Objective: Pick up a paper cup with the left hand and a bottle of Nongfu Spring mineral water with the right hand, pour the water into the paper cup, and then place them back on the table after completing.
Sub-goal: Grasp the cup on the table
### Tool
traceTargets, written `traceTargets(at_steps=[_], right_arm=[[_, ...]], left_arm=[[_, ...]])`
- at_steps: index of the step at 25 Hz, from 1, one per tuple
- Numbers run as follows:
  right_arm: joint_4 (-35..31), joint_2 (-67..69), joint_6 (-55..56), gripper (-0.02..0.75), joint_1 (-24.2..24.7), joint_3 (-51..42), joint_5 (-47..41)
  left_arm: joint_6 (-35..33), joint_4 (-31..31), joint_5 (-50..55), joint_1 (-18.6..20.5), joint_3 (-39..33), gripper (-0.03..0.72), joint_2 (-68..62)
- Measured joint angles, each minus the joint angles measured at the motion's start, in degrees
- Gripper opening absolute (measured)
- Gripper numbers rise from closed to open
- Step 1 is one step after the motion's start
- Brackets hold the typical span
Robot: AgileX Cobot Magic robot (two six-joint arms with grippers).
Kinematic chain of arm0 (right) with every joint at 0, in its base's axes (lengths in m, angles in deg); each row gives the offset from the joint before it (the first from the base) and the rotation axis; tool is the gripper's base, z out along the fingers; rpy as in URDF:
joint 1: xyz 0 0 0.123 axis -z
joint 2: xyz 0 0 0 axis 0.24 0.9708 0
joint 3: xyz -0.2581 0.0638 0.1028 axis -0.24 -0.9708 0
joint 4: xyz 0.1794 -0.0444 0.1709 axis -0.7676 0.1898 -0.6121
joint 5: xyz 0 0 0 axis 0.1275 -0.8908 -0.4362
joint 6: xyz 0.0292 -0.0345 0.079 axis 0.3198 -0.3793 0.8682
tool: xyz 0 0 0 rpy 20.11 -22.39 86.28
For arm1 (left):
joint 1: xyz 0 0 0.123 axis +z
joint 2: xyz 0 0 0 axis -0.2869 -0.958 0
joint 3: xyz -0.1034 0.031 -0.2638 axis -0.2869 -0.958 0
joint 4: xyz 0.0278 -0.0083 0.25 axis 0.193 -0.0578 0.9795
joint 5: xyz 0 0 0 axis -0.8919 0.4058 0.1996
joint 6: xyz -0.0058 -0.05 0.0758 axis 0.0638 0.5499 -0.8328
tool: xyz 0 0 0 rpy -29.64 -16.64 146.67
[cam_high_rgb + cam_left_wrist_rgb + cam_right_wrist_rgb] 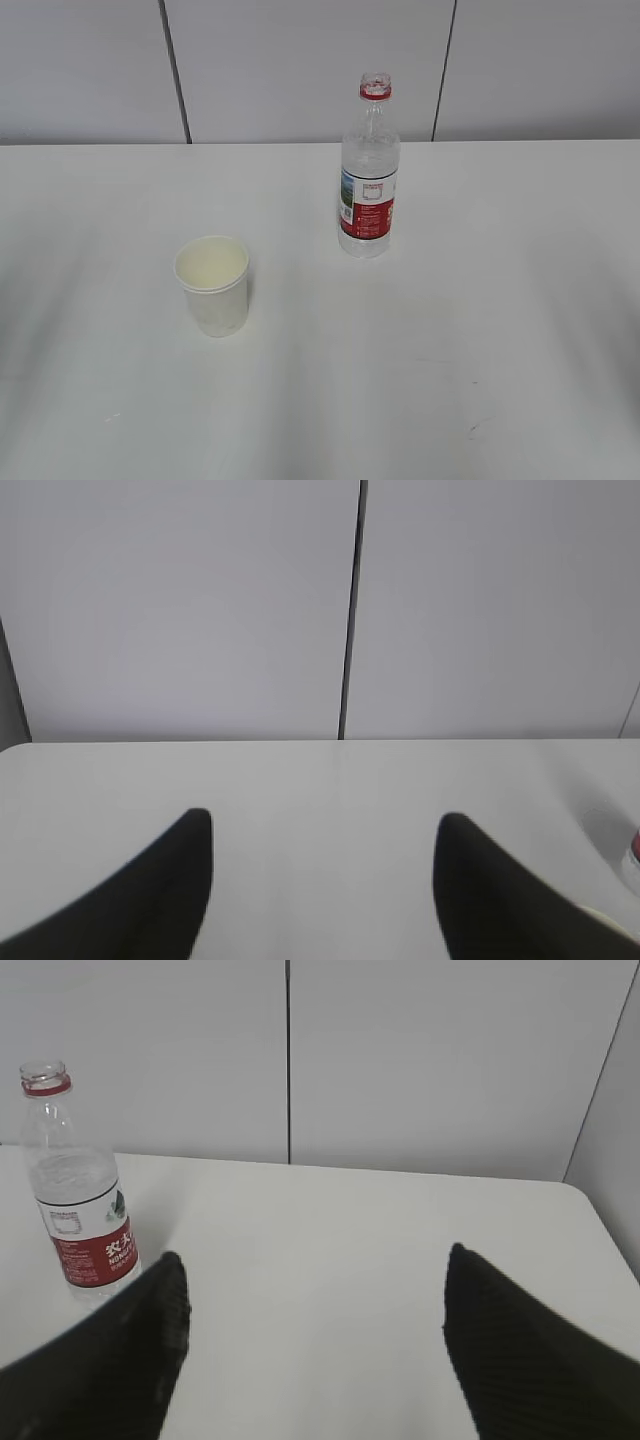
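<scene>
On the white table (480, 330) a paper cup (213, 285) stands upright toward the left of the exterior view, its mouth open and its inside pale and, as far as can be told, dry. Behind it and to the right, well apart from it, the bottle (368, 170) stands upright too, uncapped, with a red ring at the neck and a red and white label around its lower body; how much water it holds cannot be read through the clear plastic. Neither arm shows in the exterior view. In the left wrist view the left hand (325, 880) hangs over bare tabletop with its two black fingers (150, 900) spread wide and nothing between them; part of the cup's rim shows at the lower right, and a sliver of the bottle's red label (634, 852) peeks in at the right edge, beyond the right-side finger, so the task's things lie off to that gripper's right rather than ahead of it. In the right wrist view the right hand (315, 1340) is likewise spread wide and empty above the table, facing the grey panelled wall (430, 1060). The bottle (80, 1200) stands to the left of this gripper's opening, farther away than the fingertips and outside the left-side finger (110, 1360), whose tip overlaps the bottle's base in the picture without touching it, as far as can be judged.
</scene>
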Motion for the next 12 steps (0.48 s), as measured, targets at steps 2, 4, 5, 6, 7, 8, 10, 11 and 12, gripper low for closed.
traceTargets(at_steps=[2,4,5,6,7,8,10,11,12], right_arm=[[1.23,0.63,0.63,0.587,0.00,-1.26,2.63],[1.75,1.69,0.99,0.587,0.00,-2.82,6.58],[1.78,2.34,1.10,0.587,0.00,-3.39,8.93],[1.87,3.22,1.23,0.587,0.00,-3.78,10.81],[2.16,4.09,1.24,0.587,0.00,-4.07,12.33],[2.53,4.87,1.34,0.587,0.00,-4.04,13.28],[3.42,6.38,1.34,0.587,-0.12,-4.13,14.37],[3.57,6.88,1.44,0.587,-0.21,-4.27,14.68],[3.94,7.06,1.43,0.587,-0.55,-4.26,14.68]], left_arm=[[0.00,0.00,0.00,0.00,0.00,0.434,0.00],[0.00,0.00,0.00,0.00,0.00,0.433,0.00],[0.00,0.00,0.00,0.00,0.00,0.431,0.00],[0.00,0.00,0.00,0.00,0.00,0.430,0.00],[0.00,0.00,0.00,0.00,0.00,0.430,0.00],[0.00,0.00,0.00,0.00,0.00,0.429,0.00],[0.00,0.00,0.00,0.00,0.00,0.428,0.00],[0.00,0.00,0.00,0.00,0.00,0.428,0.00],[0.00,0.00,0.00,0.00,0.00,0.428,0.00]])
